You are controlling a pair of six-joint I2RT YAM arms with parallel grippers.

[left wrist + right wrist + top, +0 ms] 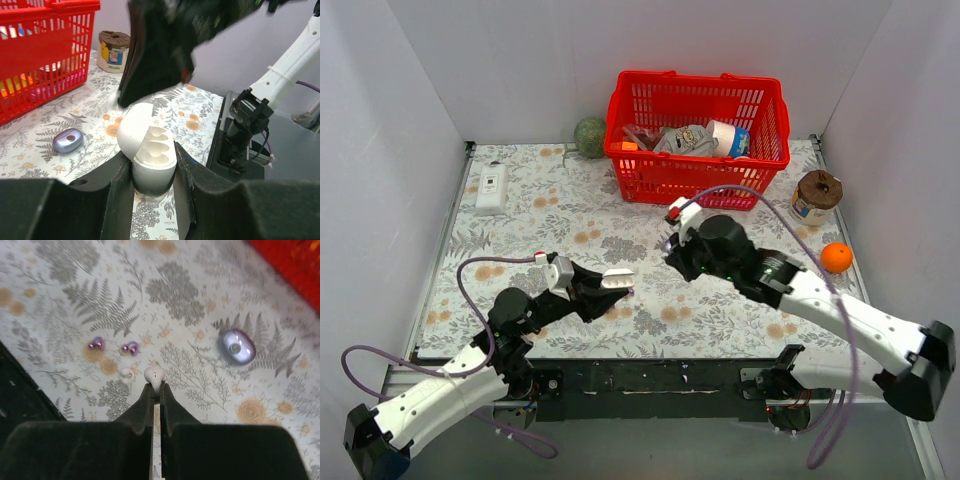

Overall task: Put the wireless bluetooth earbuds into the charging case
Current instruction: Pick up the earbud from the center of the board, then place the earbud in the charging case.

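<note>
Left pincer [152, 159] grips one white case [149, 142], right pincer [155, 389] one white bud [154, 374].

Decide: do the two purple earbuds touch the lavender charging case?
Apart. The right wrist view shows the purple earbuds lying well left of the lavender charging case, with patterned cloth between.

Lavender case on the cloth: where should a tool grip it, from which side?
From above, pinching the lavender case across its narrower width at mid-length. It lies flat and closed on the floral cloth, nothing touching it, so both long flanks are free; the domed top offers no hold. Left tool holds a white case, right tool a white earbud.
</note>
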